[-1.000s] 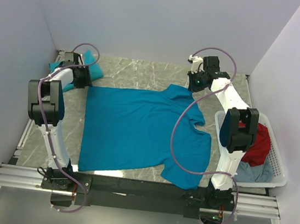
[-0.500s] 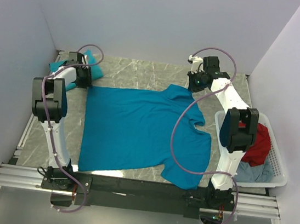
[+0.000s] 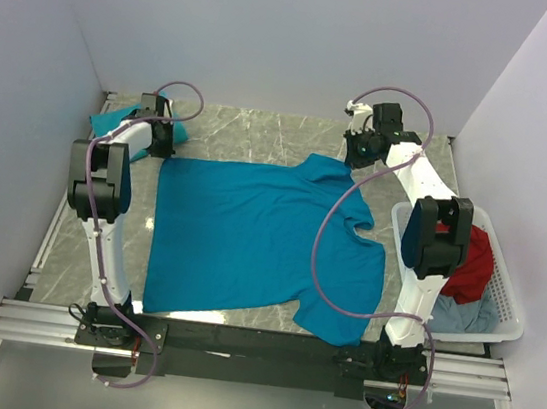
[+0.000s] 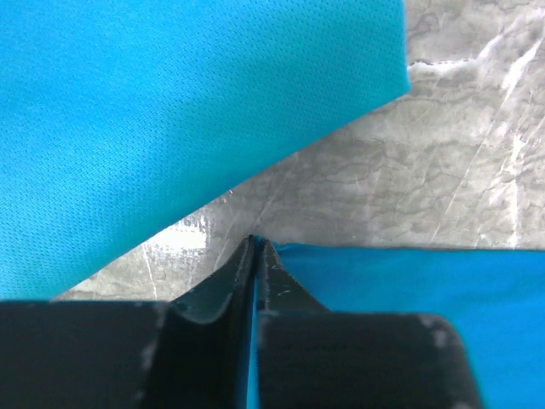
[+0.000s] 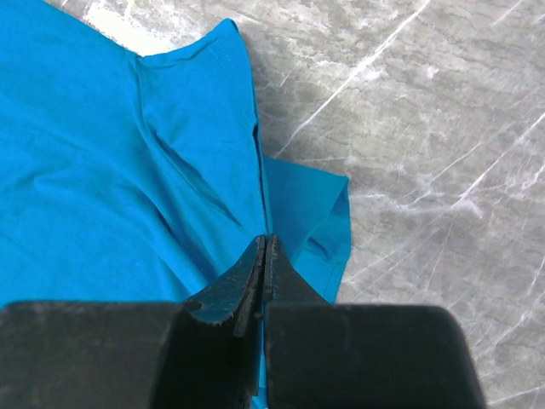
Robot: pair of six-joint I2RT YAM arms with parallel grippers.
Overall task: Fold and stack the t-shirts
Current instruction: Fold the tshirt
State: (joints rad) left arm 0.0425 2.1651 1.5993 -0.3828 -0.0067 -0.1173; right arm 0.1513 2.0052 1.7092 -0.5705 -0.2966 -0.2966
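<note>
A teal-blue t-shirt (image 3: 260,233) lies spread flat on the marble table. My left gripper (image 3: 161,139) is at its back left corner. In the left wrist view the left gripper (image 4: 255,244) is shut, with a thin strip of the shirt's edge (image 4: 409,290) between its jaws. My right gripper (image 3: 358,155) is at the back right sleeve. There the right gripper (image 5: 264,243) is shut on the sleeve cloth (image 5: 306,213). A second teal t-shirt (image 3: 113,121) lies folded in the back left corner, also as the second t-shirt (image 4: 170,111) just beyond the left fingers.
A white basket (image 3: 510,291) stands at the right edge, holding a red garment (image 3: 469,266) and a grey-blue one (image 3: 461,315). Pale walls close in the table at the back and both sides. Bare marble (image 3: 253,131) shows behind the shirt.
My left gripper has closed onto the shirt's back left corner, and the left arm's upper link has shifted slightly. The right arm and the spread shirt have not moved.
</note>
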